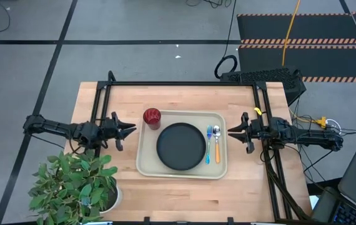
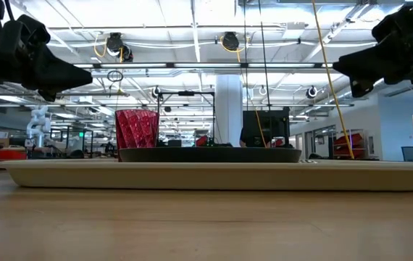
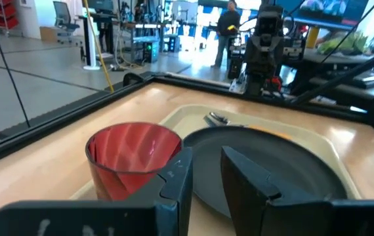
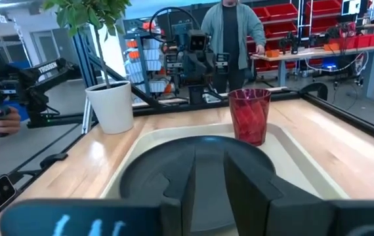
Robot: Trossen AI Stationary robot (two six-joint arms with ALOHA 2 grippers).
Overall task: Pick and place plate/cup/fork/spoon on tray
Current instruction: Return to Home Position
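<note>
High view: tray [image 1: 145, 164] sits mid-table [image 1: 97, 100], long side across. Plate [image 1: 181, 146] lies flat in the tray's middle. Cup [image 1: 152, 117] stands upright at the tray's far left corner, just beside the plate but not touching it; in the low view it stands on the tray. Fork [image 1: 208, 145] and spoon [image 1: 217, 144] lie side by side inside the tray, between the plate and the right rim. The fork is nearer the plate, and the spoon's silver bowl points to the far side.

Left gripper [image 1: 131, 129] hovers just off the tray's left edge, near the cup, pointing at the tray. Its wrist view shows the jaws a little apart with a narrow gap, pinching nothing. Right gripper [image 1: 231, 131] hovers just off the tray's right edge, near the spoon, pointing inward. Its jaws are also slightly apart and empty. Low view shows both grippers raised above the table, clear of the tray.

Potted plant [image 1: 72, 184] stands at the near left corner of the table. A person [image 4: 229, 29] stands in the room behind.
</note>
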